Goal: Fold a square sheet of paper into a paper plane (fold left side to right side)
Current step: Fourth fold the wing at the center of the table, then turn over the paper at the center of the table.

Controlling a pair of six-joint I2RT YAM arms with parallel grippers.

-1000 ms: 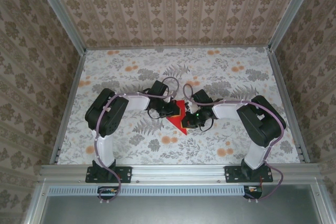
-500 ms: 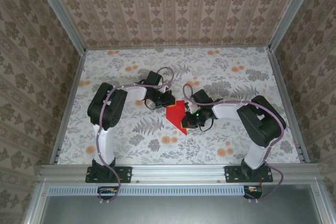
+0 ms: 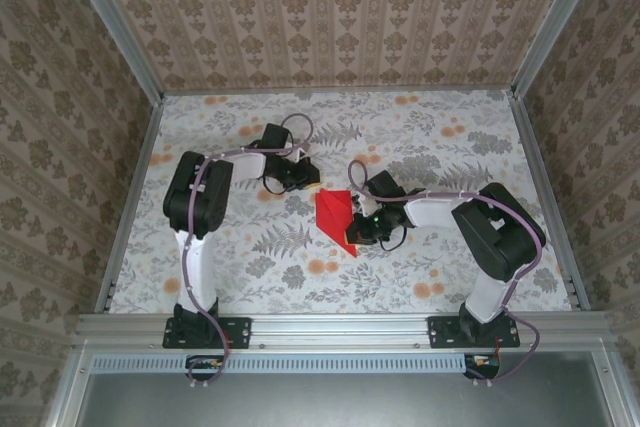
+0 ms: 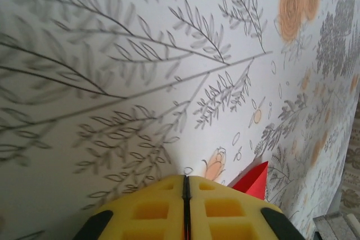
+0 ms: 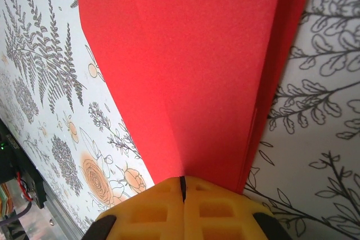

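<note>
Top external view: a floral tablecloth [image 3: 250,267] covers the table. On it two arms close in on a sheet of red paper [image 3: 334,215], the left arm [image 3: 195,197] from the paper's left and the right arm [image 3: 490,232] from its right. The red paper lies near the cloth's middle, creased into a pointed kite shape. The right gripper [image 3: 358,225] sits at the paper's right edge with its yellow fingers [image 5: 219,209] pressed tight together; the sheet runs up to (perhaps under) their tips. The left gripper [image 3: 310,184] hovers off the paper's upper-left corner, apart from it, fingers [image 4: 152,209] meeting along a thin seam.
</note>
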